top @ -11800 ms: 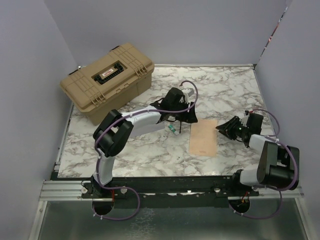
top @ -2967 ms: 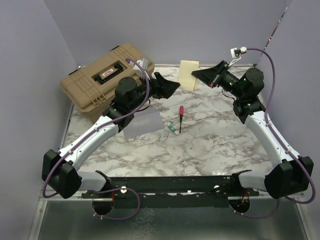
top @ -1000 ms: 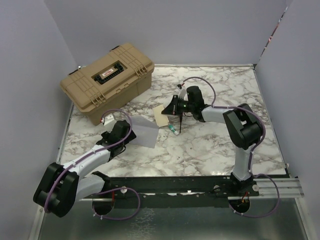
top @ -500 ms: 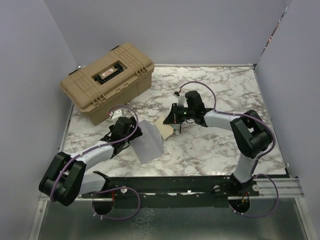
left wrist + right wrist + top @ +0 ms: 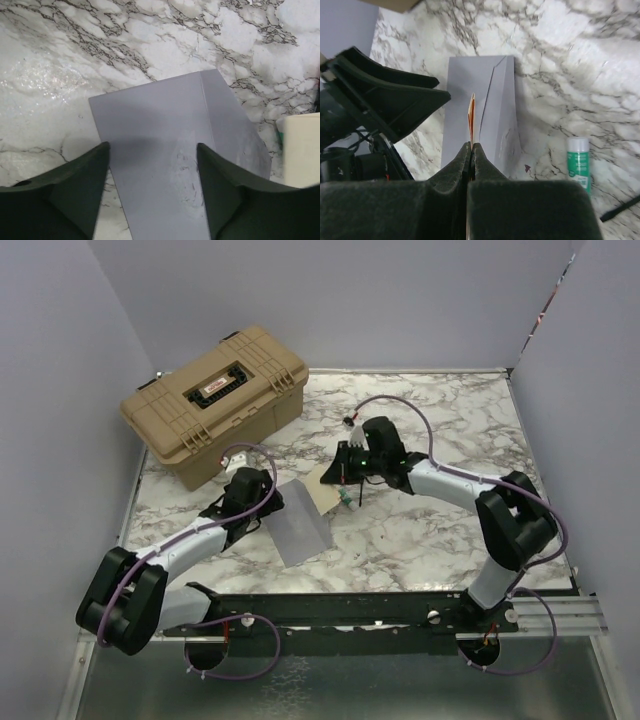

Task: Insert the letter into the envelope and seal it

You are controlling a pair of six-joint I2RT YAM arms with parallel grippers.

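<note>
- The letter [image 5: 323, 491] is pinched by one edge in the closed right gripper [image 5: 471, 146]. It stands on edge straight ahead of the fingertips, so only its thin rim shows in the right wrist view.
- It is judged to be light, thin and limp. Past the fingertips it can be expected to sag or curl, and a crease is likely if its leading edge is pushed against anything. A hold near the trailing edge, as shown, leaves the free length to be slid in.
- The envelope [image 5: 165, 130] lies just ahead of the right gripper's fingertips, behind the letter's free edge, with a flap strip set off by a crease on the side nearest the letter.
- The envelope is judged equally light and slippery on the marble table [image 5: 450, 410], so it would be shoved away unless pinned.
- The left gripper [image 5: 152, 150] is spread wide, with the envelope between its fingers [image 5: 80, 185]. Whether it is touched by them cannot be told.
- A green and white tube [image 5: 578, 159] lies to the right of the right gripper, just beside the envelope's corner.
- The tan case [image 5: 215, 400] stands well apart, beyond the left gripper.
</note>
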